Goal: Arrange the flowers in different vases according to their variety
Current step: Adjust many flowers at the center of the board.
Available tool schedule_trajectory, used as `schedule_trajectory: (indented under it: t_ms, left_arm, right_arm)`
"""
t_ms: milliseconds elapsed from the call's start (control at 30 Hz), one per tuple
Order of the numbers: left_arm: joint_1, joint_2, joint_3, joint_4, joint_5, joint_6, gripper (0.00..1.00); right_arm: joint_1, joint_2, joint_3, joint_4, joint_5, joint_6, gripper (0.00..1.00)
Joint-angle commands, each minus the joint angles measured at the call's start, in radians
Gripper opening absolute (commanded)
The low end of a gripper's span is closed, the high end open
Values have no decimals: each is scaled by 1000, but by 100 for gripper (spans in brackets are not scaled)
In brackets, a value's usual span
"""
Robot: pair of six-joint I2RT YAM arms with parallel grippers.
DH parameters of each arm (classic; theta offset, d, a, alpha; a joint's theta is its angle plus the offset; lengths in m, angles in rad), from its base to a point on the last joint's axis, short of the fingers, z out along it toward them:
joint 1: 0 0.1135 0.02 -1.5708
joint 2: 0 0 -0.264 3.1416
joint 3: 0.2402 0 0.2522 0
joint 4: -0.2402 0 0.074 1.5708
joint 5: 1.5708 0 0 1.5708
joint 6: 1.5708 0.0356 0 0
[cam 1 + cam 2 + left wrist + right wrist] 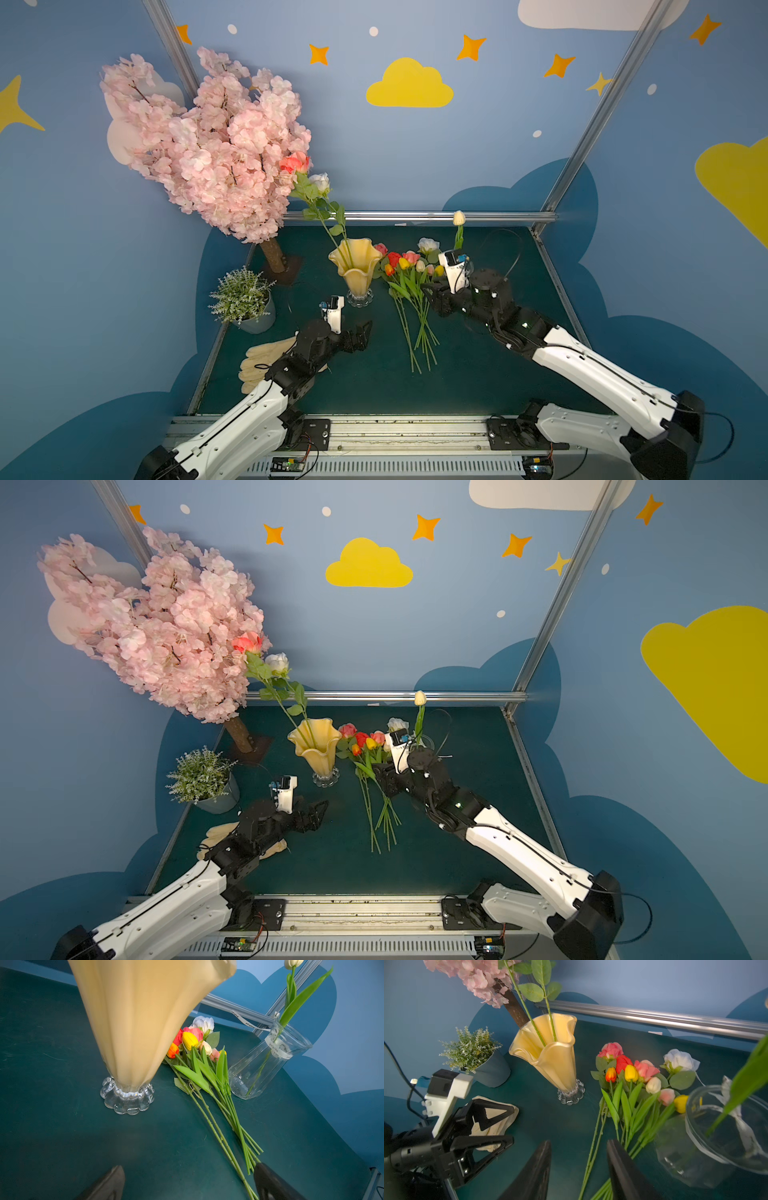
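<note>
The amber fluted vase [355, 266] [550, 1059] stands mid-table with a red-pink rose [295, 162] and a white rose [320, 181] in it. To its right lies a bundle of flowers [409, 266] [195, 1043] [631, 1072], roses and tulips, stems toward me. The clear glass vase [268, 1059] [724, 1132] holds one cream tulip [459, 217]. My right gripper [432, 291] [578, 1142] is open just above the bundle's stems; two thin stems run between its jaws, unclamped. My left gripper [363, 332] [189, 1169] hangs wide open in front of the amber vase, with nothing in it.
A pink blossom tree [208, 141] fills the back left, with a small potted plant [243, 297] in front of it. Cream gloves [262, 361] lie under my left arm. A metal rail [415, 216] edges the back of the table.
</note>
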Motion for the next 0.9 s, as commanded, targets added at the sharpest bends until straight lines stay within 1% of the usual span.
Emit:
schedule_trajectory:
  t_ms: [0, 100, 167, 300, 400, 467, 633, 733, 867]
  left_arm:
    - [-20, 37, 32, 45, 20, 15, 100]
    - [-34, 83, 51, 47, 18, 13, 100]
    - [-38, 116, 66, 47, 27, 13, 100]
    - [-39, 189, 112, 12, 42, 21, 100]
    - [-39, 210, 137, -12, 44, 38, 100]
    - [-39, 193, 132, -14, 27, 42, 100]
    - [-38, 118, 104, -11, 5, 53, 100]
    - [-39, 78, 91, -16, -12, 52, 100]
    - [-38, 37, 67, 1, -24, 56, 100]
  right_arm:
    - [-34, -103, -88, -64, 26, 84, 50]
    - [-64, -175, -164, -79, 29, 139, 49]
    - [-77, -196, -201, -80, 27, 167, 47]
    - [-87, -184, -229, -108, 27, 208, 43]
    - [-87, -146, -244, -107, 27, 228, 41]
    - [-86, -105, -244, -104, 21, 242, 40]
    - [-88, 23, -228, -97, -57, 270, 39]
    - [-78, 98, -205, -90, -63, 279, 37]
    - [-71, 154, -177, -94, -49, 263, 37]
